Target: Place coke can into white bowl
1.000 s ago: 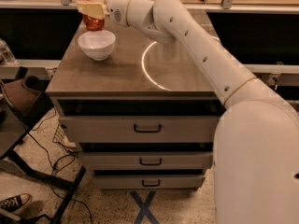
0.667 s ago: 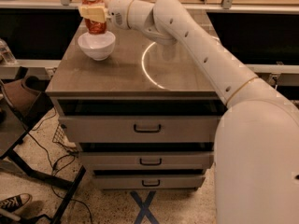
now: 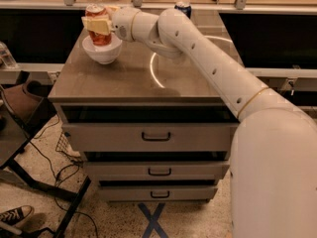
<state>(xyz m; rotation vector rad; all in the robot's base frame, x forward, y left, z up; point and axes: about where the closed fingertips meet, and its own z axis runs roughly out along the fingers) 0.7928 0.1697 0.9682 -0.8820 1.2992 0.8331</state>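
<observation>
- The arm (image 3: 213, 68) sweeps from the lower right of the frame up to the upper left, and the tool (image 3: 96, 25) sits right over the white bowl (image 3: 104, 56).
- Here's the change: a second ago the coke can (image 3: 100, 37) hung above and slightly behind the bowl. Now it has come straight down, and its lower end dips below the rim!
- The tool is still clenched around the can's middle, its pale fingers (image 3: 89, 24) wrapped across the red label. No release yet.
- The can stands upright with its silver top showing above the fingers. I can't tell if its base touches the bottom of the bowl.
- My read is that the carry is done and the lowering nearly so. What remains is letting go and backing off without tipping the can or nudging the bowl.
- Now the count, nearest first: one blue taped cross (image 3: 153, 219) on the floor at bottom centre, and one sneaker (image 3: 15, 214) at lower left.
- Three drawers (image 3: 156, 136), stacked, each with one handle.
- One tabletop (image 3: 114, 81), with a bright ring of reflected light (image 3: 154, 76) at its centre.
- On it, upper left: one white bowl, one coke can, one tool.
- Farthest back, top centre: one dark blue can (image 3: 183, 8), well apart from the bowl.
</observation>
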